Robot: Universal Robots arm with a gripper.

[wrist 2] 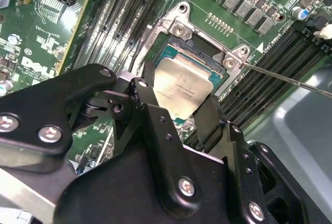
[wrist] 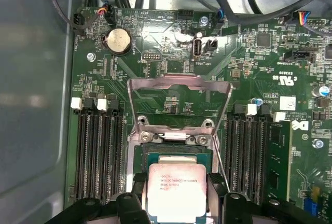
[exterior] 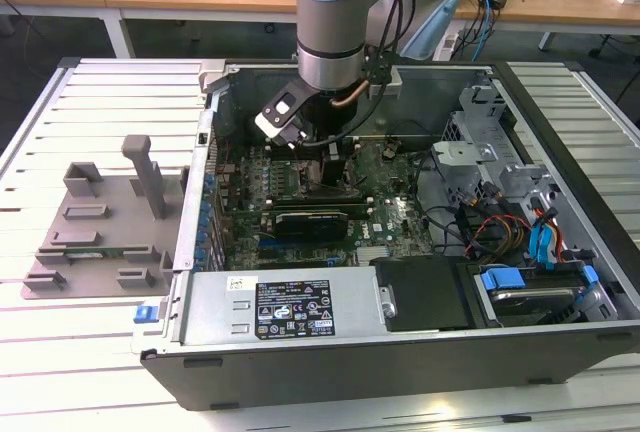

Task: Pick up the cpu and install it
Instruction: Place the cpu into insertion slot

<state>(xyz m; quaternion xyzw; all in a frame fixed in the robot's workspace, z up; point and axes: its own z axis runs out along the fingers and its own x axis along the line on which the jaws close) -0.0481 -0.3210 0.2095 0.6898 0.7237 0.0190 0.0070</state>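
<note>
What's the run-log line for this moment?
claw: shut on cpu | cpu: at socket, seating unclear | socket frame: open

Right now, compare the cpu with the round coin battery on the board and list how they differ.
Shape: the cpu is a flat square; the coin battery is a round disc. Place: the cpu is between the fingers of the gripper, over the open socket; the coin battery sits apart on the board, untouched. Both have pale silvery metal tops.
</note>
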